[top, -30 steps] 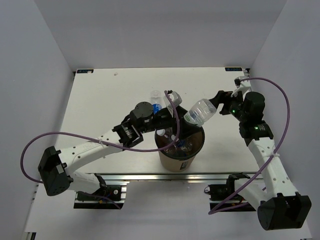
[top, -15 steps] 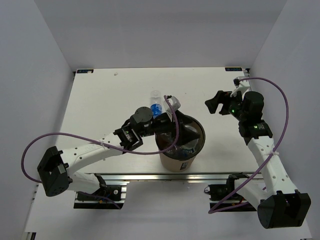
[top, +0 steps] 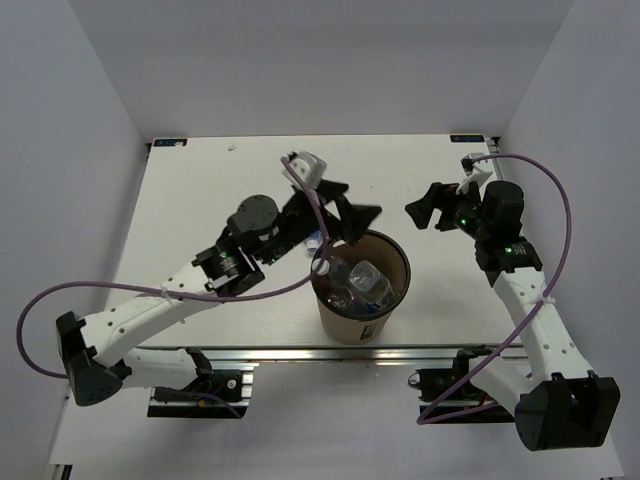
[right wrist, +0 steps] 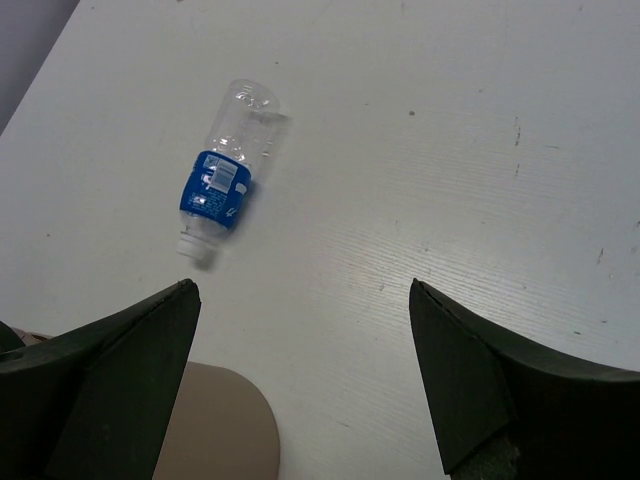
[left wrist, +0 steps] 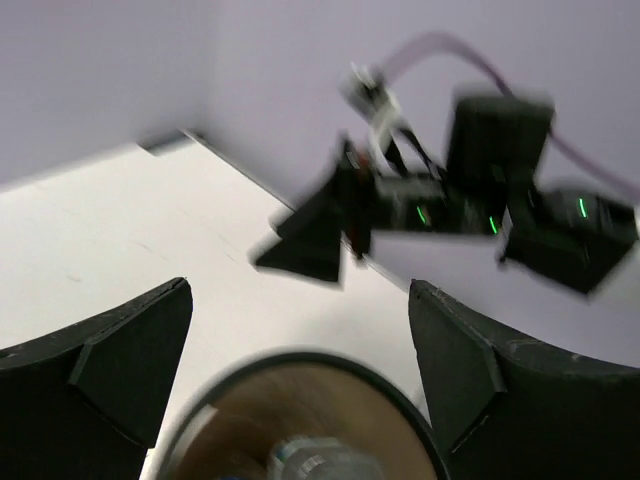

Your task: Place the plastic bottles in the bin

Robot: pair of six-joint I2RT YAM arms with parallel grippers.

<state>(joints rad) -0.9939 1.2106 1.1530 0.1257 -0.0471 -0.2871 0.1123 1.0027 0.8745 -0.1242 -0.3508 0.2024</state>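
The loading is nearly done, by the look of it. The bin [top: 352, 325] stands close to the near edge of the surface [top: 200, 180], about midway along it. It holds several plastic bottles [top: 360, 285], piled at angles below the rim.

One bottle [right wrist: 225, 180] is not yet in. The right wrist view shows it lying on its side on the bare surface beyond the bin, cap toward the bin. From above, the left arm hides most of it.

The left end effector [top: 350, 205] hangs over the bin's far-left rim with its fingers spread and nothing between them. The right end effector [top: 422, 203] is also spread and empty, off to the right of the bin toward the right edge.

The next move, I judge, is to fetch the lying bottle. That means coming down over it, closing across its width at the label or just beside it, then lifting it clear of the rim before letting go.

The bottle's label is blue with a white patch. There is print on it, but it is too small to read, and no brand can be made out.
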